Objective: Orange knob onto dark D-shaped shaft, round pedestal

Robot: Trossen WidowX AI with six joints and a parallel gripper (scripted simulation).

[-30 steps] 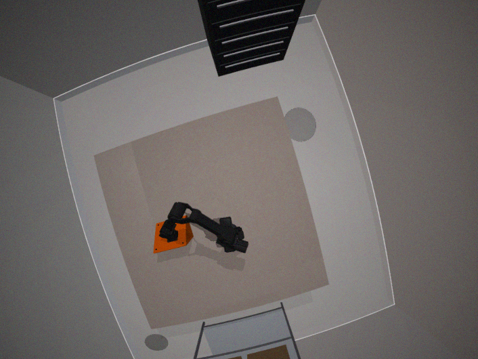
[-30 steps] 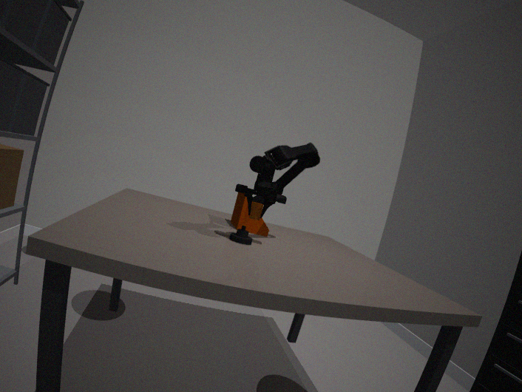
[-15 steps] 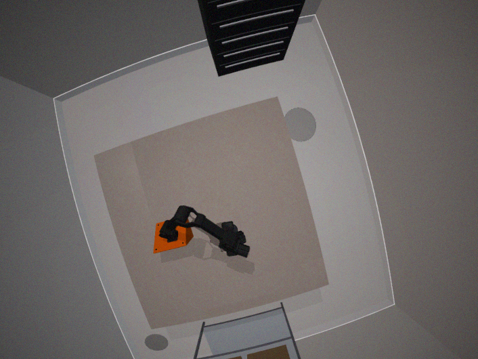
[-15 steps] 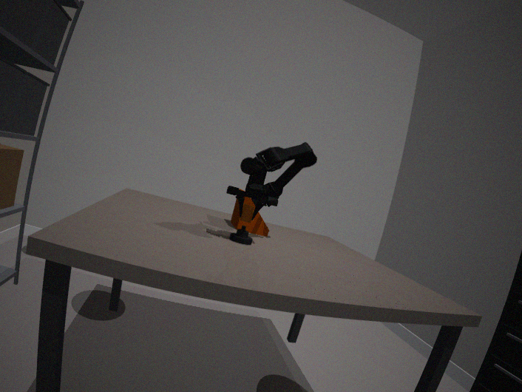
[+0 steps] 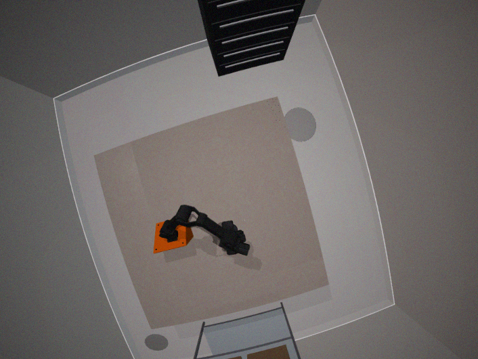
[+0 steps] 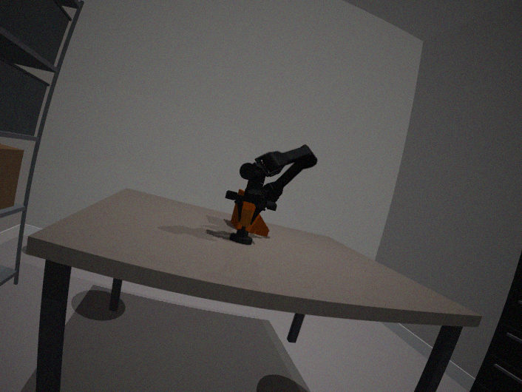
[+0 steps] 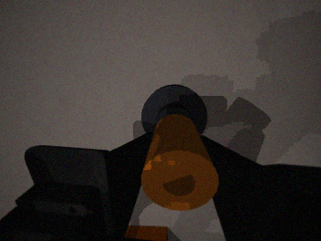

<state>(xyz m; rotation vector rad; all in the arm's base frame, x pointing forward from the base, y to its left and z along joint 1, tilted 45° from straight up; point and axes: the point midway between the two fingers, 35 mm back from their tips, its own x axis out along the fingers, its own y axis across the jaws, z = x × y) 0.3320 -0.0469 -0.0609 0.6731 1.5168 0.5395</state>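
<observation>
Relative to the round pedestal (image 6: 240,240) (image 7: 151,110) on the desk (image 6: 202,261) (image 5: 216,166): the orange knob (image 6: 246,214) (image 7: 180,171) is directly above, seemingly for fitting; the end effector (image 6: 248,214) (image 7: 175,138), part-open, grips its sides, leaving the underside free.

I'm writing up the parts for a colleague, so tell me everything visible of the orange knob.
The orange knob is a smooth, plain, plastic-looking round piece, its near end showing a dark D-shaped recess with one flat side. It is clamped between the gripper's black fingers, held roughly upright above the dark round pedestal. Whether its lower end touches the shaft is not clear.
</observation>
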